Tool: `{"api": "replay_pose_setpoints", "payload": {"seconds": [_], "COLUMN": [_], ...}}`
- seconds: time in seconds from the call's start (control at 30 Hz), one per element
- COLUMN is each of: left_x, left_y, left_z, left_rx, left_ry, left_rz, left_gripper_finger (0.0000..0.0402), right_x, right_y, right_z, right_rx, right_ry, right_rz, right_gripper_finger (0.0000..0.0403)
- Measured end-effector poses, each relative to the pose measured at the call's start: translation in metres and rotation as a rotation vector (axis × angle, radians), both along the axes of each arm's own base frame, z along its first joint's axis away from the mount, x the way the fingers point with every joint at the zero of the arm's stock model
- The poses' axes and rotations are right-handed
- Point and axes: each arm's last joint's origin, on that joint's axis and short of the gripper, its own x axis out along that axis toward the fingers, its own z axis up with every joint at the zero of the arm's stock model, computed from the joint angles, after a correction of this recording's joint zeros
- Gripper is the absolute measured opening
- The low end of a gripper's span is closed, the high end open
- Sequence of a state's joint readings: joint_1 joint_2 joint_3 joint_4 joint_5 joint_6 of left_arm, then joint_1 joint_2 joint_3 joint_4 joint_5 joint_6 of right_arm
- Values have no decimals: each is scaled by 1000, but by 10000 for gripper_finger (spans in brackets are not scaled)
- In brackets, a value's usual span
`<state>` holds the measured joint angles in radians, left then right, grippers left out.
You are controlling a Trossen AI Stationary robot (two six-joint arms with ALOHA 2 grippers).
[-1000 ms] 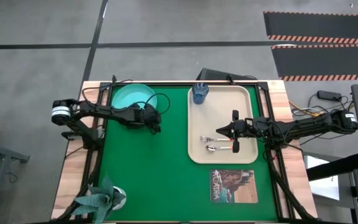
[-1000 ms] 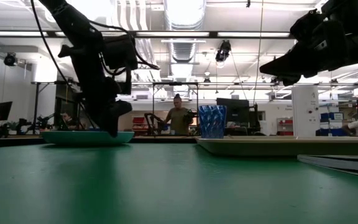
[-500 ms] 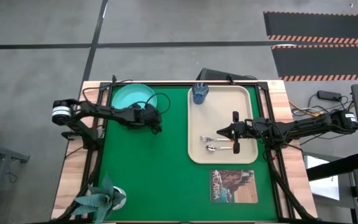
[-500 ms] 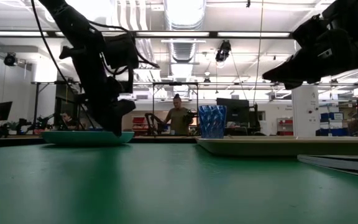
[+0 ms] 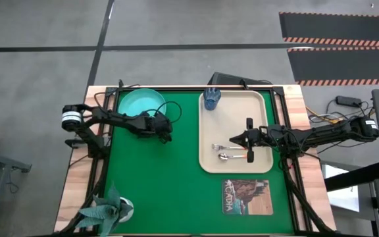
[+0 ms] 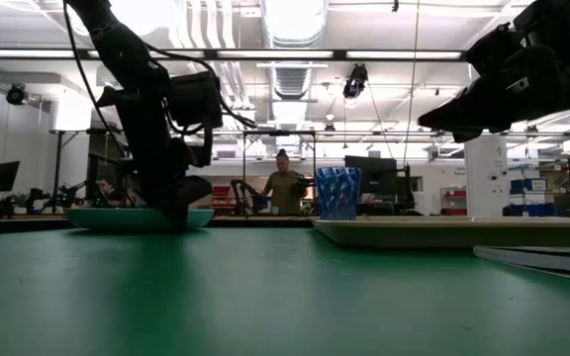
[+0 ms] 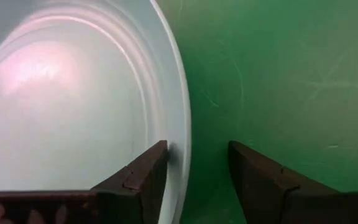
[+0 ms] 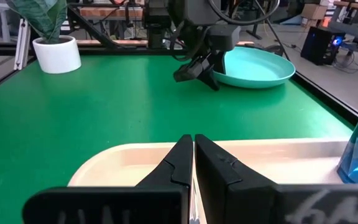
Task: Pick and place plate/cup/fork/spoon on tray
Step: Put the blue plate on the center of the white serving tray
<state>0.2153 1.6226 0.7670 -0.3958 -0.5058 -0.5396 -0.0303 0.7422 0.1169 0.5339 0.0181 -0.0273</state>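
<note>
The turquoise plate (image 5: 139, 103) lies on the green mat at the far left; it also shows in the low view (image 6: 117, 218). My left gripper (image 7: 196, 177) is open at the plate's near-right rim (image 7: 180, 134), one finger over the plate's inside and one over the mat. The beige tray (image 5: 255, 105) holds the blue cup (image 5: 212, 98) at its far left corner, and the fork (image 5: 227, 146) and spoon (image 5: 229, 157) lie side by side on it. My right gripper (image 5: 241, 138) is shut and empty above the tray, over the fork. My left gripper stands astride the plate's near-right rim (image 7: 184, 163), pointing down, one finger (image 7: 143, 180) inside the rim and one (image 7: 263, 183) outside it. I cannot tell whether either finger touches the plate. The plate lies flat on the mat.
A printed picture card (image 5: 247, 196) lies on the mat near the tray's near edge. A potted plant (image 5: 110, 209) stands at the near left corner. Bare green mat (image 5: 163, 178) lies between the plate and the tray.
My left gripper has gone down to the plate's rim, its fingertips now at plate level. The plate and the things on the tray have stayed where they were.
</note>
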Motion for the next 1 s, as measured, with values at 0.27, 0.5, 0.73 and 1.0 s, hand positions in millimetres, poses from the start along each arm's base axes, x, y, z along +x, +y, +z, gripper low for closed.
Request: {"api": "replay_pose_setpoints", "payload": {"seconds": [0.27, 0.5, 0.73, 1.0], "left_x": [-1, -1, -4, -11], "left_y": [0, 0, -1, -22], "left_z": [0, 1, 17, 49], "left_rx": [-5, -1, 57, 80], "left_ry": [5, 5, -35, -121], "left_rz": [2, 1, 6, -89], "left_gripper_finger": [85, 32, 4, 1], "right_x": [0, 0, 0, 0], "right_y": [0, 0, 0, 0], "right_z": [0, 0, 0, 0], "right_rx": [-3, -3, -3, 0], "right_ry": [-2, -2, -1, 5], "right_rz": [1, 0, 0, -1], "right_gripper_finger": [9, 9, 9, 9]}}
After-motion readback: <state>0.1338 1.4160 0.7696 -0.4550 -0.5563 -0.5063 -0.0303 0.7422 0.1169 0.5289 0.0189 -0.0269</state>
